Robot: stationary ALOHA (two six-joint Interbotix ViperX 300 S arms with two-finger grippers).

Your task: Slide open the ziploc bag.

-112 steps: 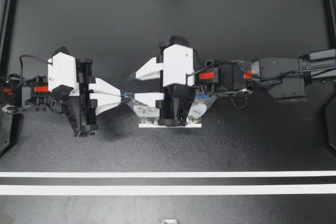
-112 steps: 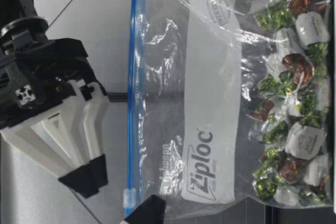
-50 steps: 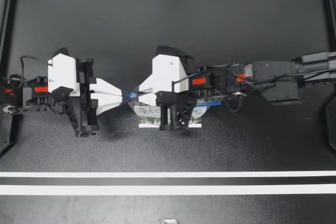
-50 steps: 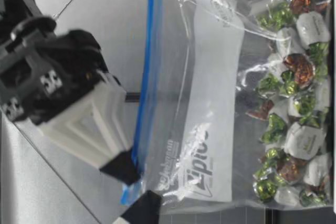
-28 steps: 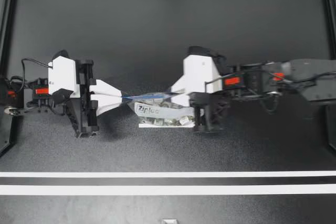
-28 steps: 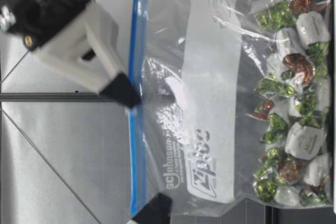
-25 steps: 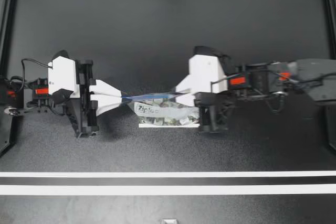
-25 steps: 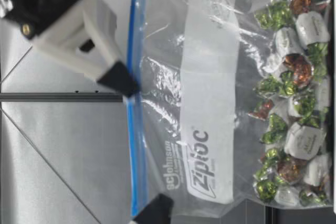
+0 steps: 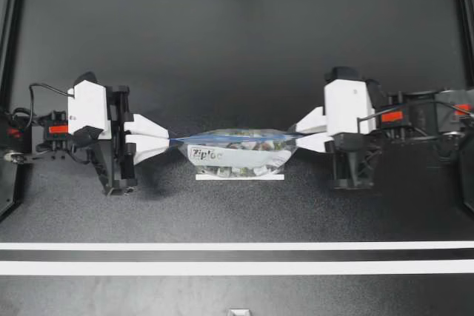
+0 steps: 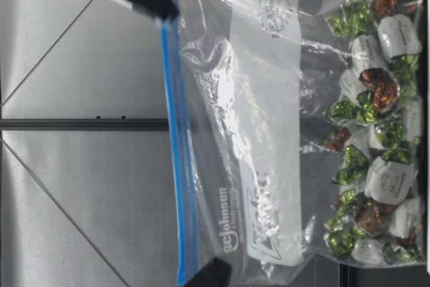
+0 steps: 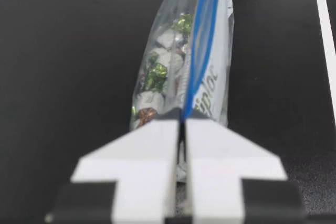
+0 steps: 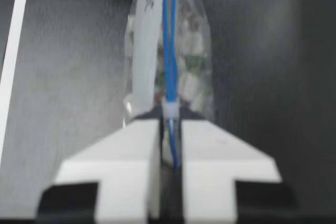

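Clear plastic ziploc bag point(image 9: 238, 155) of wrapped candies point(image 10: 376, 132) is standing mid-table point(image 9: 237, 49). We are pinching one end in our left gripper point(image 9: 171, 139) and its white slider point(image 12: 170, 109) at the other in our right gripper point(image 9: 295, 135); opening looks nearly finished.

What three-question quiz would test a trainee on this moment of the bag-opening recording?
1. True or false: the ziploc bag lies flat on its side.
2. Multiple choice: the jaws of the left gripper are A) open above the bag, B) shut on the bag's zipper end, C) touching nothing.
3. Fill in: the right gripper pinches the white ___ on the blue zipper strip.
Key: 1 false, it stands upright, with the zipper on top and the candies at the bottom; 2 B; 3 slider.
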